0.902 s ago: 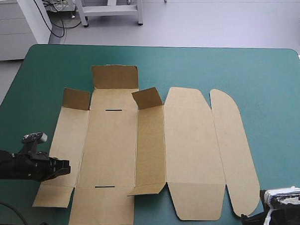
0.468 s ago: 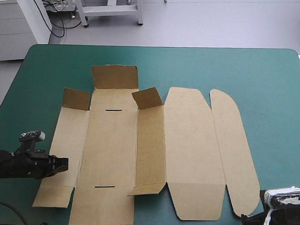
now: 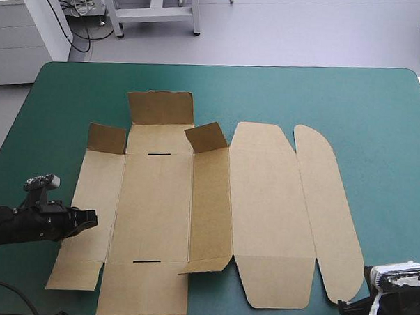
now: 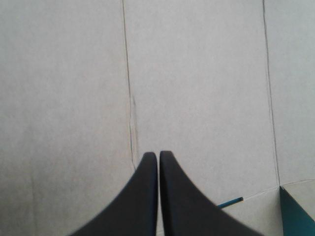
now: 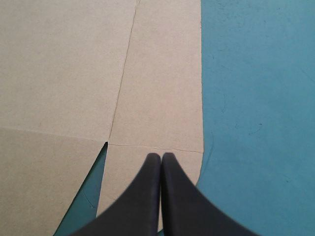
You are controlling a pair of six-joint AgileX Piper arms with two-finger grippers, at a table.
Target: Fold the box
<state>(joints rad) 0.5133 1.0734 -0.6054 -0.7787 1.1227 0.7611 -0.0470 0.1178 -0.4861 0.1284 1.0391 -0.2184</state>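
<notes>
Closest to me, at the near right corner of the table (image 3: pixel 386 116), my right gripper (image 3: pixel 343 307) has its fingers pressed together in one point. In its wrist view, the tip (image 5: pixel 161 155) sits over the near end of the round outer flap (image 5: pixel 162 93). That flap runs on ahead of the fingers, toward the far edge.

A bit farther in, by the left edge, my left gripper (image 3: pixel 92 218) points across the table to the right. Its fingers are together too and hold nothing. Its tip (image 4: pixel 158 153) is over the left side strip (image 3: pixel 97 194) of the box (image 3: pixel 159 211), with brown board under it and ahead of it.

The box lies open and mostly flat in the middle of the table, a bit to the left. Its strips lie side by side from left to right. Each strip is long from the near edge toward the far edge.

At the far end, three small flaps (image 3: pixel 161 108) stand up a little.

I think the left arm is nearer to the first wall to lift. It must catch that strip's outer edge and tip it to the right.
</notes>
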